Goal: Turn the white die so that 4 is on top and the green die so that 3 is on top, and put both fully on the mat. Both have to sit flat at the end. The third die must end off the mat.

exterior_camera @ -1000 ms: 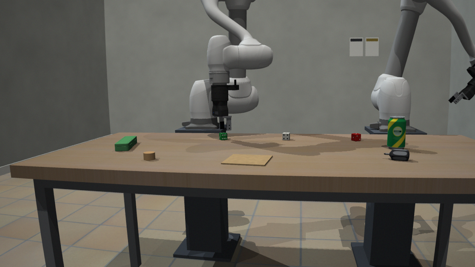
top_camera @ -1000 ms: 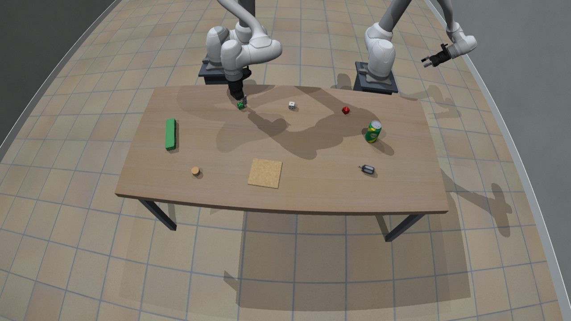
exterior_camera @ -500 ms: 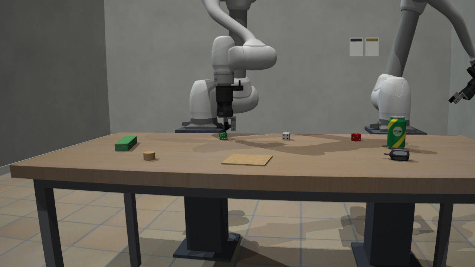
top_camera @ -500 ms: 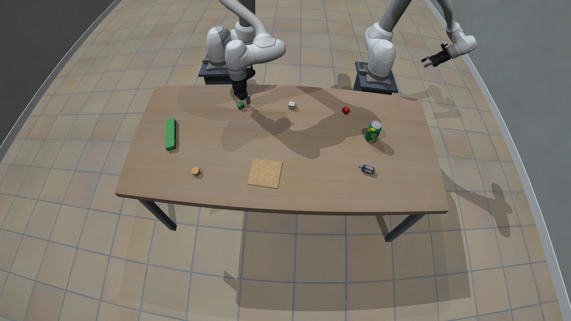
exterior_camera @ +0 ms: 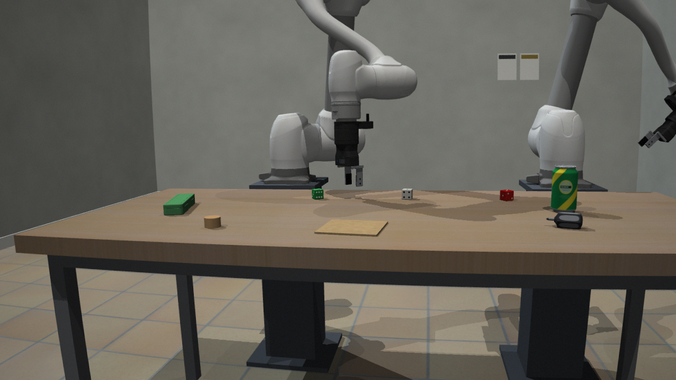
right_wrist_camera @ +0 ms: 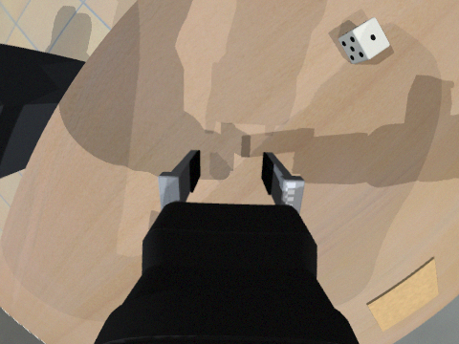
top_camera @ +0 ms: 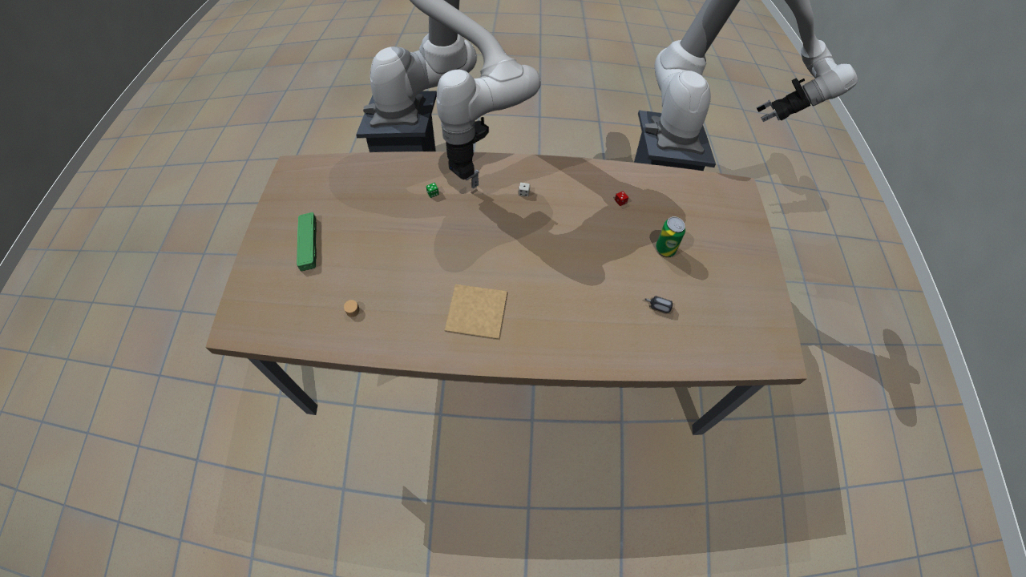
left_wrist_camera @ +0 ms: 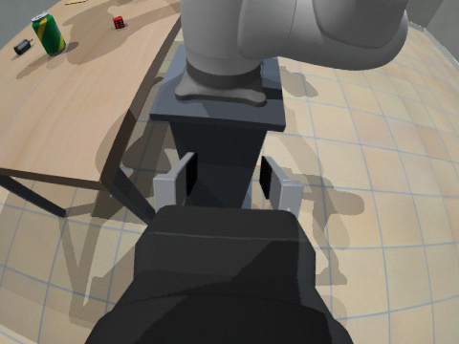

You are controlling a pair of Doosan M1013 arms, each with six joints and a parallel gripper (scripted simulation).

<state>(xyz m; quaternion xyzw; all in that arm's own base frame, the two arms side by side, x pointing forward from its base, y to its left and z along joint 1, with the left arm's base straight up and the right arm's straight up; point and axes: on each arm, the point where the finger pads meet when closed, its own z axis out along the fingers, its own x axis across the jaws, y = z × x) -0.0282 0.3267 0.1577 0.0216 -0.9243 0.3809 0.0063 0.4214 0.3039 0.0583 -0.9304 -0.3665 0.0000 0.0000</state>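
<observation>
White die (top_camera: pixel 524 189) (exterior_camera: pixel 406 193) (right_wrist_camera: pixel 364 40) has 1 up, off the mat (top_camera: pixel 476 311) (exterior_camera: pixel 351 227) (right_wrist_camera: pixel 406 296), to 1 side of the raised right gripper (top_camera: pixel 473 180) (exterior_camera: pixel 353 178) (right_wrist_camera: pixel 230 172); green die (top_camera: pixel 432 190) (exterior_camera: pixel 317 193) lies on the other. Both grippers, including the left gripper (top_camera: pixel 765 112) (exterior_camera: pixel 647 140) (left_wrist_camera: pixel 229 167), are wide open and empty. I'd guess it's moving on from the green die to the white one; next, centre over 1 die and descend.

Moderately lit from above, with hard-edged shadows across the table (top_camera: pixel 401 287) (exterior_camera: pixel 264 212) (left_wrist_camera: pixel 72 110) (right_wrist_camera: pixel 268 57), slightly soft in both wrist views, edges bowed there.
</observation>
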